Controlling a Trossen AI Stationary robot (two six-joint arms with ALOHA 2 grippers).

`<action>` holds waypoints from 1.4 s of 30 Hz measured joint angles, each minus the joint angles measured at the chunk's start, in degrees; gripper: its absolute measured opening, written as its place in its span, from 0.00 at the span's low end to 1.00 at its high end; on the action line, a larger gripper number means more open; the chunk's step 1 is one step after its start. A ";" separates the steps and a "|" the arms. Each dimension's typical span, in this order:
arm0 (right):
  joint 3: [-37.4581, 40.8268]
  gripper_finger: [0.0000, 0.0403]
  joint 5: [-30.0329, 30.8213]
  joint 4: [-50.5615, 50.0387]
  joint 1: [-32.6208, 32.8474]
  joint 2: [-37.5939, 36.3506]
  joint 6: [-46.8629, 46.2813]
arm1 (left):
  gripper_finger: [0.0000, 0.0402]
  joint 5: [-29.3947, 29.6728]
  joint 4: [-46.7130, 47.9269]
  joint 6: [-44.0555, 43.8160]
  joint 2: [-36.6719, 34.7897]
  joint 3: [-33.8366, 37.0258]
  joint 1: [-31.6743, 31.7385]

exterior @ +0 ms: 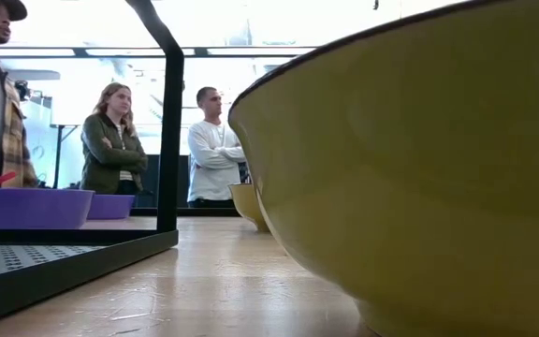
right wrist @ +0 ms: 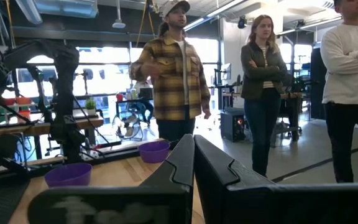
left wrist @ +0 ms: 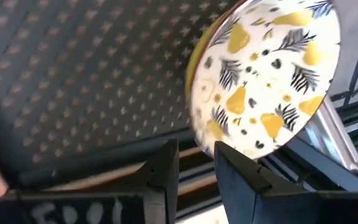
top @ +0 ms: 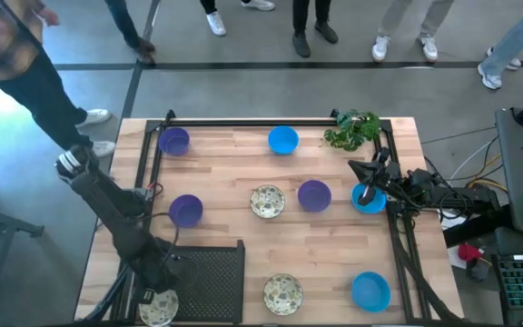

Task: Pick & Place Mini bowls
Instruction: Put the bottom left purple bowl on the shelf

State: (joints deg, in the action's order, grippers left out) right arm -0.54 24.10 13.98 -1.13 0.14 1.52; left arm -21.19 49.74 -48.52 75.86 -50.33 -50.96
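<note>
Near the table's near left corner, my left gripper (top: pixel 159 295) (left wrist: pixel 197 167) is part open and empty just above a cream mini bowl (top: pixel 157 308) (left wrist: pixel 263 74) with a pear and leaf pattern, on the black perforated tray (top: pixel 209 272). Other mini bowls rest on their bases on the wooden table: purple ones (top: pixel 173 141) (top: pixel 185 210) (top: pixel 313 194), blue ones (top: pixel 282 139) (top: pixel 370 291) (top: pixel 368 198), cream ones (top: pixel 267 201) (top: pixel 282 292). My right gripper (top: pixel 360 170) (right wrist: pixel 194 152) waits shut at the right side, above a blue bowl, touching nothing. My left gripper holds nothing: the cream bowl's rim (left wrist: pixel 211 142) is beyond the fingertips, and the gap between the two fingers is empty. The gripper slants steeply down. The bowl sits with its inside toward the wrist camera.
A green leafy plant (top: pixel 352 129) stands at the far right corner. A black frame (top: pixel 271 122) runs along the table's far edge and sides. In the low view a cream bowl's yellow underside (exterior: pixel 419 168) fills the near right. People stand beyond the far edge.
</note>
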 joint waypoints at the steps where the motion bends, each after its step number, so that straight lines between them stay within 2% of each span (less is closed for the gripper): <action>1: 0.00 0.02 0.00 -0.01 -0.02 -0.01 0.00 | 0.23 -0.02 1.16 -1.22 -0.63 0.00 0.26; 7: 0.00 0.02 0.00 0.00 0.00 -0.02 0.02 | 0.23 1.67 7.62 -10.05 -6.33 0.00 2.63; 16: 0.00 0.02 0.00 -0.02 -0.01 -0.01 0.01 | 0.23 18.87 10.80 -23.98 -15.68 0.00 6.29; 24: 0.00 0.02 0.00 -0.02 0.00 -0.01 0.02 | 0.23 29.06 12.43 -34.43 -18.48 0.00 12.60; 35: 0.00 0.02 -0.02 -0.02 0.00 0.00 0.59 | 0.23 31.91 21.40 -49.19 -18.50 0.92 25.18; 42: 0.00 0.02 -2.25 -0.15 -0.01 0.00 0.05 | 0.23 31.91 22.63 -50.59 -18.43 4.76 32.81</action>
State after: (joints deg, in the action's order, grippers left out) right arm -0.54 21.85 13.82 -1.14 0.14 1.56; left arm 10.72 72.38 -99.11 57.43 -45.57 -18.15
